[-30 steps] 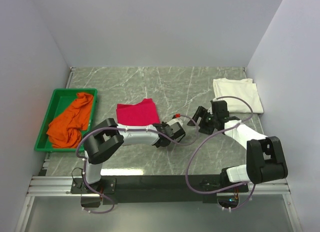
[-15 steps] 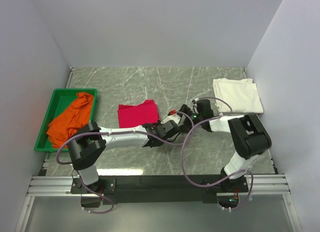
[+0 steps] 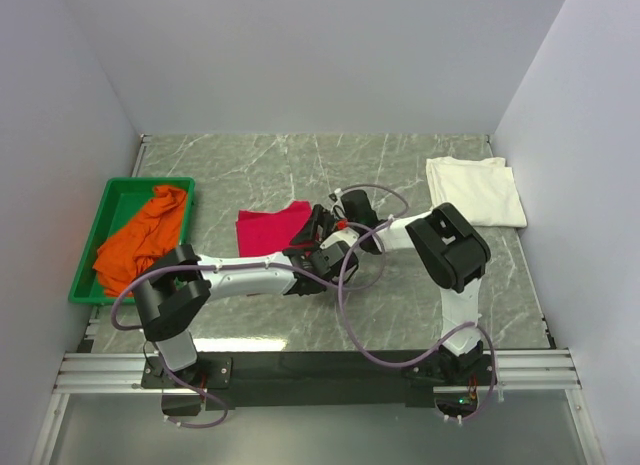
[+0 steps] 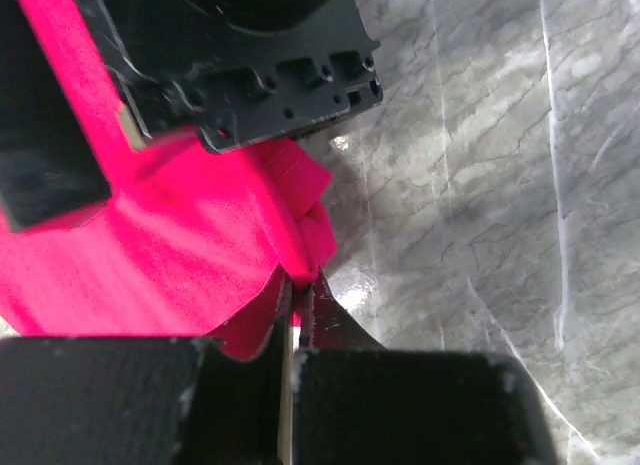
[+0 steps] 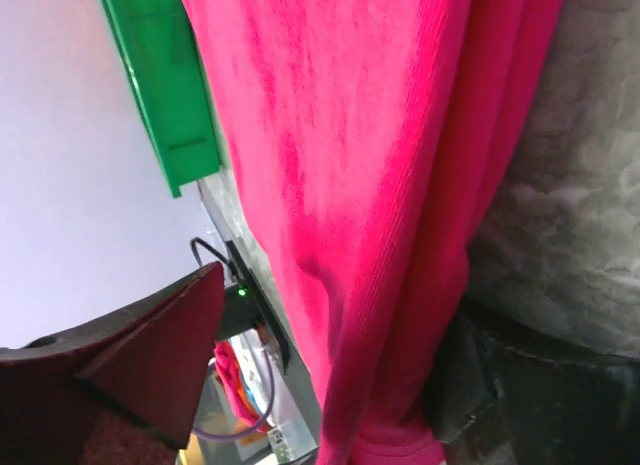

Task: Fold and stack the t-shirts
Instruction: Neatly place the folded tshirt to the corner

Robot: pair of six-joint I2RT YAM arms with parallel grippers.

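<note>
The crimson t-shirt (image 3: 270,230) lies folded at mid-table. My left gripper (image 3: 308,251) is at its near right corner; the left wrist view shows the gripper (image 4: 298,290) shut on a pinch of the crimson cloth (image 4: 170,255). My right gripper (image 3: 323,221) reaches across to the shirt's right edge. In the right wrist view it (image 5: 330,385) stands open, with the crimson cloth (image 5: 350,185) hanging between its fingers (image 5: 150,355). The cream-white t-shirt (image 3: 475,190) lies folded at the far right. The orange t-shirt (image 3: 140,240) sits crumpled in the bin.
A green plastic bin (image 3: 118,200) stands at the left edge of the marble table (image 3: 400,175). Purple cables (image 3: 345,295) loop from both arms over the near half. White walls close in the left, back and right sides.
My right arm has swung left from near the white shirt to the crimson shirt's right edge. My left gripper has shut on the shirt's corner and its elbow has swung out to the left.
</note>
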